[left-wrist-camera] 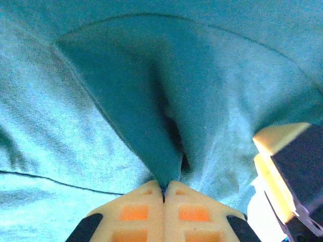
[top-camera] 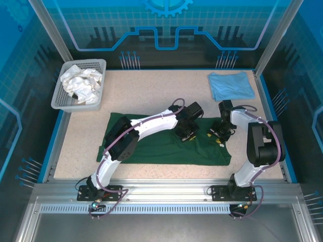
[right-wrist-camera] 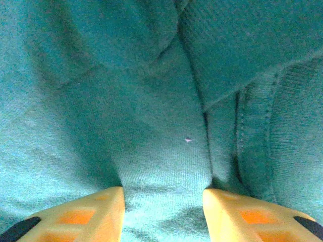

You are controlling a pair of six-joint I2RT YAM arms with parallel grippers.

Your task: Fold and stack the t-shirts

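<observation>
The dark green t-shirt (top-camera: 151,146) lies spread flat across the middle of the table. My left gripper (top-camera: 185,135) is down on its right half, and its fingers (left-wrist-camera: 146,212) are shut on a pinched fold of the green cloth (left-wrist-camera: 141,111). My right gripper (top-camera: 220,139) presses onto the same shirt near its right edge. Its jaws stand apart, with a band of green cloth (right-wrist-camera: 166,166) bulging between the fingertips (right-wrist-camera: 103,209). The light blue t-shirt (top-camera: 231,85) lies folded at the back right corner.
A white mesh basket (top-camera: 63,98) holding crumpled white cloth (top-camera: 81,83) stands at the back left. The right gripper's yellow finger (left-wrist-camera: 280,146) shows close beside the left one. Bare tabletop (top-camera: 151,93) lies behind the green shirt.
</observation>
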